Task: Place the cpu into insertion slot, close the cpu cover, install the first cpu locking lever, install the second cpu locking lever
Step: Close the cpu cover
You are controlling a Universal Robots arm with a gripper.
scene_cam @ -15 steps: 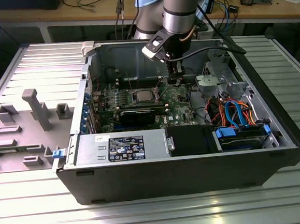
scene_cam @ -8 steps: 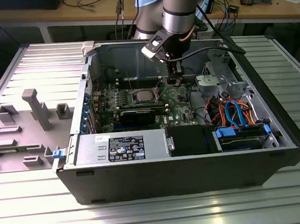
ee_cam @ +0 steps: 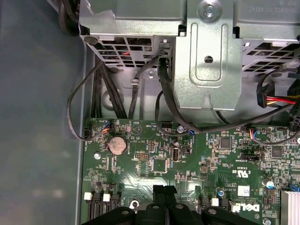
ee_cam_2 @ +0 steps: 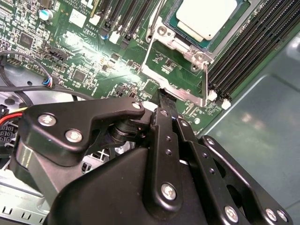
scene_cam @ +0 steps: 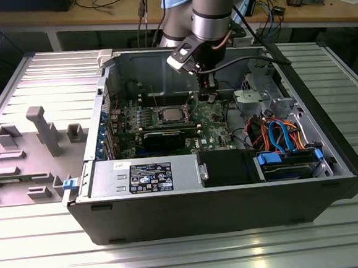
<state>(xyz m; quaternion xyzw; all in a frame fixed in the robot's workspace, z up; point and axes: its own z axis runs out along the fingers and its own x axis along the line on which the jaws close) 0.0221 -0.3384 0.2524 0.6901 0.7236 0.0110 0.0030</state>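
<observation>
As the exterior view is showing: the claw (scene_cam: 208, 98) is hanging inside the computer case (scene_cam: 234, 207), just beside the cpu (scene_cam: 170, 115).
second wrist view, cpu: is sitting in the insertion slot (ee_cam_2: 180, 43) beyond the claw, so placing looks done.
cpu cover (ee_cam_2: 183, 93): is lying swung open toward the claw, not yet closed.
claw: fingers (ee_cam_2: 163, 126) are pressing together, tips touching the cpu cover's edge; pinching it or not, I cannot tell.
first wrist view: the claw is hovering over the motherboard (ee_cam: 154, 154).

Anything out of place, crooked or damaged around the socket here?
Nothing looks damaged or spilled. The flat silver-grey square cpu sits squarely in the silvery-rimmed insertion slot. The thin silvery metal cpu cover is swung open beside it, not yet closed, with the black gripper at its free edge.
</observation>
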